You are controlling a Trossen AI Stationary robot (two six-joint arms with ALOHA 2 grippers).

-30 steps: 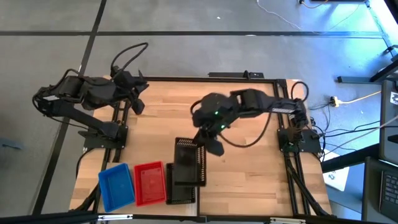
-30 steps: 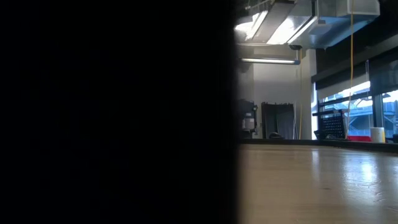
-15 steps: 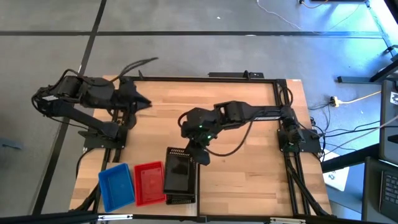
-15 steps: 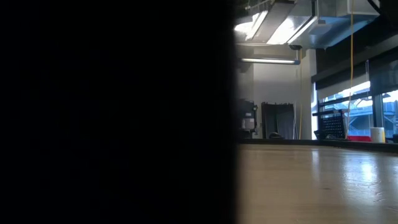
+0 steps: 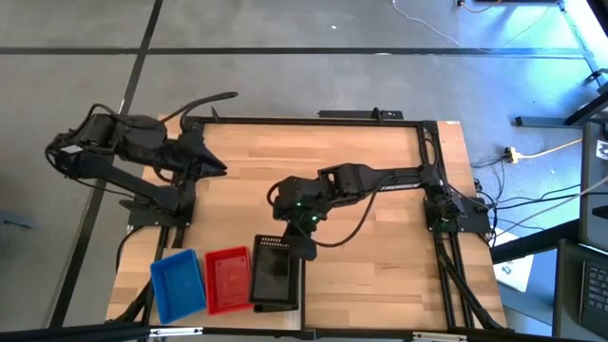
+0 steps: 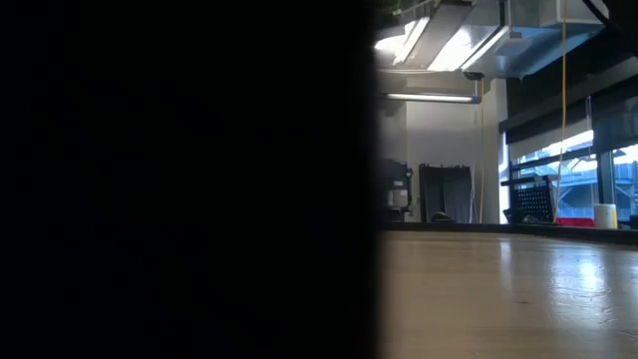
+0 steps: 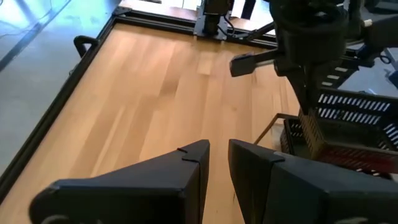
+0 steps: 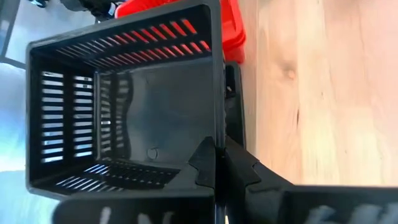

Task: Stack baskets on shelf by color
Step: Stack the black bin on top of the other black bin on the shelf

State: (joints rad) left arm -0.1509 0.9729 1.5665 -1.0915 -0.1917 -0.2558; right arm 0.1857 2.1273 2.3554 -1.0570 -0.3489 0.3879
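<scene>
A blue basket, a red basket and a black basket stand side by side at the table's near edge. My right gripper is over the black basket's far end, shut on its wall. In the right wrist view the black basket sits over another black rim, with the red basket beyond. My left gripper waits at the far left, open by a narrow gap. I cannot make out the shelf. My right gripper pinches the black basket's far short wall at its top rim, one finger inside the basket and one outside. It comes from above, slanting from the far side. The basket stands level and open side up over the black rim below; whether it rests there I cannot tell.
Bare plank tabletop stretches to the far and right of the baskets, framed by black rails. A dark mass right in front of the low camera blocks that view's left half. Cables trail on the floor at right.
My right gripper has carried the black basket toward the table's near left and down, and the basket has gone from tilted to level, now lined up beside the red one over the black basket there. My left gripper has swung to point along the table toward the right.
</scene>
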